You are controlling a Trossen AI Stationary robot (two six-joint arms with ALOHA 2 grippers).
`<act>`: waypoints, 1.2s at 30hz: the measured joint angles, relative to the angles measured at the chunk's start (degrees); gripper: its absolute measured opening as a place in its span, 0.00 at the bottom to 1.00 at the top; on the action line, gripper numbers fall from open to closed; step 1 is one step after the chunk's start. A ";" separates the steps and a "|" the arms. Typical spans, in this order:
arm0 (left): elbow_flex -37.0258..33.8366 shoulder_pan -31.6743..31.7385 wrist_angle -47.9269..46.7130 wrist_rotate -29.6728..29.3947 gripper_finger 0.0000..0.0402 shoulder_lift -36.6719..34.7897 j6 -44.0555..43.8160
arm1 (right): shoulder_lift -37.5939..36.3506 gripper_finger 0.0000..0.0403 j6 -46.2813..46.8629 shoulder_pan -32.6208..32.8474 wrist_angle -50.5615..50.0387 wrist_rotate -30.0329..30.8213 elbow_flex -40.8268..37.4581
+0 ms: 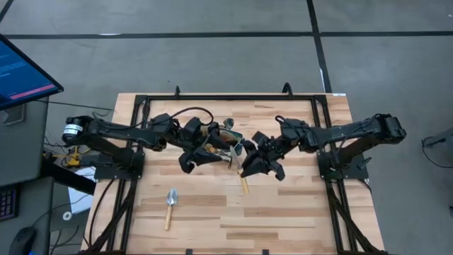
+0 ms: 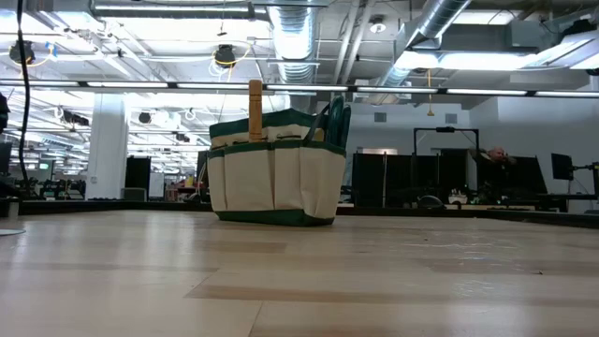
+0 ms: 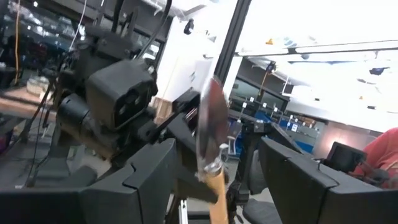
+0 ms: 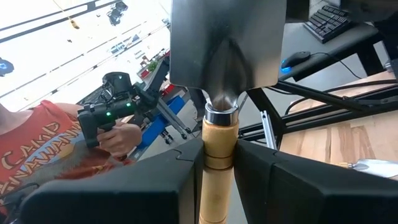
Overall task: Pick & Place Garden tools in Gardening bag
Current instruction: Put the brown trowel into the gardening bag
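The gardening bag (image 2: pixel 275 171) stands upright on the wooden counter (image 2: pixel 299 281), beige with dark green trim and a row of side pockets. From the low view, one light wooden handle (image 2: pixel 255 109) sticks straight up out of it, and something dark green pokes up by its other end; I cannot tell what that is. From above, the bag (image 1: pixel 219 142) is mostly hidden beneath the two arms, which meet over the middle of the counter.

The right end effector (image 4: pixel 217 180) is pinching a trowel (image 4: pixel 221 93) by its wooden handle, fingers pressed against either side just below the metal collar, the silver blade pointing up and away from the wrist. In the high view that trowel's handle (image 1: pixel 244 185) juts out below the right end effector (image 1: pixel 256 164), just beside the bag.

The left end effector (image 1: pixel 202 157) is over the bag too. In its wrist view its fingers (image 3: pixel 311 186) stand spread, with the same trowel (image 3: pixel 210 140) seen edge-on in the gap between them; whether they touch it I cannot tell.

Another trowel (image 1: pixel 170 207) lies flat on the counter, well apart from the bag, toward the left arm's side, blade pointing at the arms.

Beyond the counter a person in a red printed shirt (image 4: pixel 37 162) holds a dark device with green lights (image 4: pixel 109 118).
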 joint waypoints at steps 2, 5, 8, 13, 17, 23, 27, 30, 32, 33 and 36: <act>0.00 0.00 0.35 0.00 0.57 0.36 -0.18 | 0.00 0.14 0.00 -0.47 0.00 -0.51 0.00; 0.11 0.00 0.75 0.08 0.57 1.81 -0.41 | 0.00 0.14 0.00 -1.22 0.00 -1.17 0.00; 1.00 0.00 0.84 0.11 0.57 3.61 -0.43 | 0.00 0.14 0.00 -1.94 0.00 -1.57 0.00; 3.67 0.58 1.09 1.76 0.57 6.48 -0.43 | 0.00 0.14 0.01 -2.58 -0.32 -2.69 0.00; 5.04 1.41 2.08 2.75 0.57 6.96 -0.43 | 0.00 0.14 0.00 -2.32 -0.33 -2.88 0.00; 5.37 2.28 3.41 2.98 0.57 6.95 -0.42 | 0.00 0.14 -0.46 -2.03 -0.49 -3.74 0.00; 5.38 2.19 3.60 4.40 0.53 7.68 -0.45 | 0.00 0.14 -0.50 -2.16 -0.51 -4.00 0.00; 5.40 2.19 4.80 5.20 0.47 8.30 -0.50 | 0.00 0.14 -0.50 -2.16 -0.89 -4.00 0.00; 5.39 2.21 4.74 6.00 0.43 8.49 -0.67 | 0.00 0.14 -0.50 -2.14 -1.29 -4.02 0.00; 5.38 2.21 4.82 6.07 0.41 8.58 -0.66 | 0.00 0.14 -0.50 -2.14 -1.48 -4.02 0.00; 5.38 2.19 5.61 6.23 0.36 8.82 -0.65 | 0.00 0.14 -0.50 -2.14 -1.77 -4.02 0.00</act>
